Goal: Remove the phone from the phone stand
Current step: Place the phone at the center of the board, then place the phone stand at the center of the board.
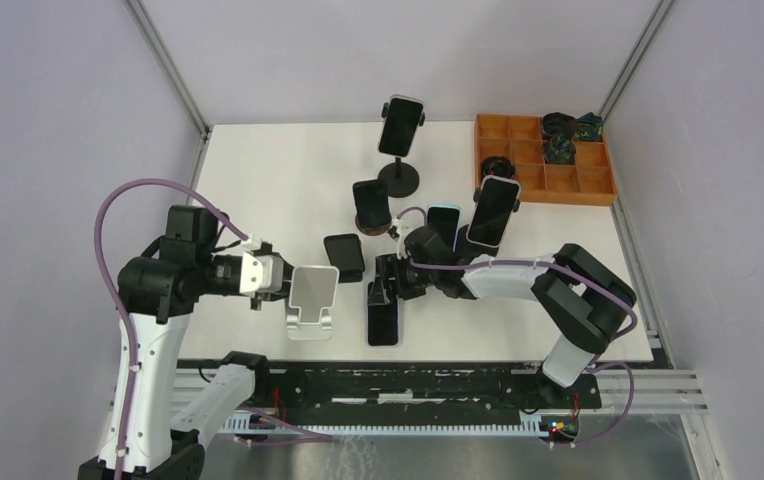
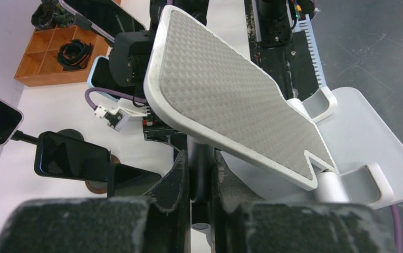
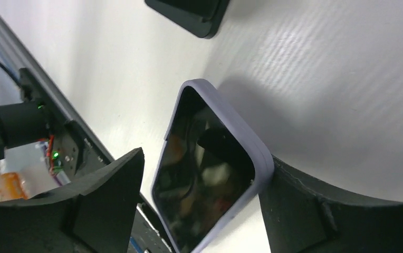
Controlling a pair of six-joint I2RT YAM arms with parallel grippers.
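Observation:
The white phone stand point(image 1: 310, 300) has a bare grey dotted back plate point(image 2: 226, 89), and nothing rests on it. My left gripper point(image 1: 280, 278) is shut on the stand's post point(image 2: 200, 168) behind the plate. The phone point(image 1: 383, 315), dark-screened in a lavender case point(image 3: 210, 163), lies on the table just right of the stand, near the front edge. My right gripper point(image 1: 388, 284) is open around its far end point(image 3: 204, 171). One finger point(image 3: 294, 200) touches the case edge. The other finger point(image 3: 109, 195) stands apart from it.
Other phones sit on stands behind: one on a black pole stand point(image 1: 401, 125), one on a round base point(image 1: 370, 203), two near the right arm point(image 1: 495, 212). A black phone point(image 1: 344, 255) stand stands empty. A wooden compartment tray point(image 1: 543, 157) stands at the back right.

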